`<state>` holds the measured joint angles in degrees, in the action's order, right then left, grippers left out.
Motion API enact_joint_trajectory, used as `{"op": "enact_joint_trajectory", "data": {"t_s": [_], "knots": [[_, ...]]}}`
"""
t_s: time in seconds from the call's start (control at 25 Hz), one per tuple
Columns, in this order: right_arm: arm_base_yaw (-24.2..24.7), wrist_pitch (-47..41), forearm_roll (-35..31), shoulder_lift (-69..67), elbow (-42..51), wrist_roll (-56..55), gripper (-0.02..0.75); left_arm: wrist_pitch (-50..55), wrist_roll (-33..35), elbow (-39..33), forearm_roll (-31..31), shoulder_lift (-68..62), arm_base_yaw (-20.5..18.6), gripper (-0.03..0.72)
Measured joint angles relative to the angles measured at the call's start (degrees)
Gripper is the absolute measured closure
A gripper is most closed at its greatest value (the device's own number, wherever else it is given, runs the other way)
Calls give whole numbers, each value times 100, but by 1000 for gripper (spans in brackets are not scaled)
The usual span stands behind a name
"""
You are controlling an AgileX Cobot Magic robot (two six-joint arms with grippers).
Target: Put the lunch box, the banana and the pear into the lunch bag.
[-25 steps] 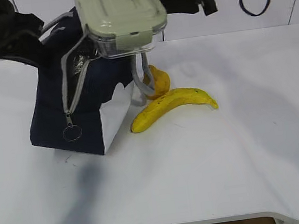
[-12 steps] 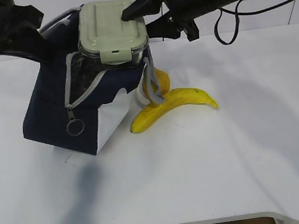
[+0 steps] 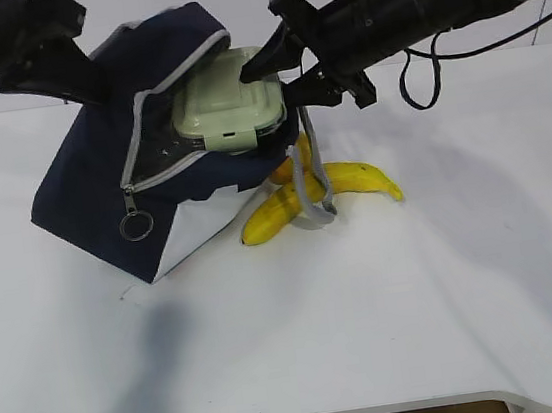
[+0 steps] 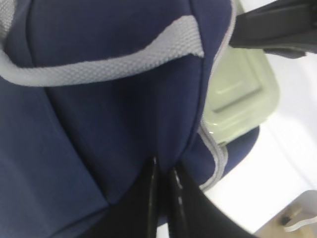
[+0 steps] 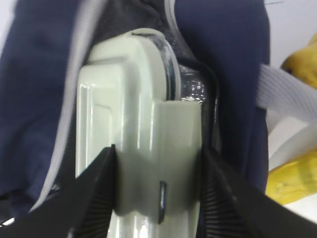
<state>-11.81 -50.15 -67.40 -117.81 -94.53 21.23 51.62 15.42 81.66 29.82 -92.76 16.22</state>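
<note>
Now the right gripper (image 5: 157, 191) has its jaws clamped across the lunch box (image 3: 228, 100), which sits partway inside the mouth of the lunch bag (image 3: 93, 194) at the far left. The left gripper (image 4: 162, 171), jaws pressed together, pinches the bag's fabric. Banana (image 3: 339, 184) and pear (image 3: 286, 168) lie on the surface just right of the bag. If the pinch slips, the tilted bag may sag and the box catch on the zipper edge.
</note>
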Motion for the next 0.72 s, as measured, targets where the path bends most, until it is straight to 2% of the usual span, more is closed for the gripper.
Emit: {"op": "enact_joint_trajectory", "data": {"t_s": [0.2,0.36,0.52,0.72], "knots": [[-23,119,-348,-9,0,93,364,-13,0,0,345,-12,0,688],[-235,321,-740,-13,-12,415,364,-13,0,0,632,-73,0,689],[-522,431,-805,-142,-130,522,364,64,0,0,844,-72,0,689],[-607,469,-745,-565,-376,550,364,275,0,0,807,-72,0,690]]}}
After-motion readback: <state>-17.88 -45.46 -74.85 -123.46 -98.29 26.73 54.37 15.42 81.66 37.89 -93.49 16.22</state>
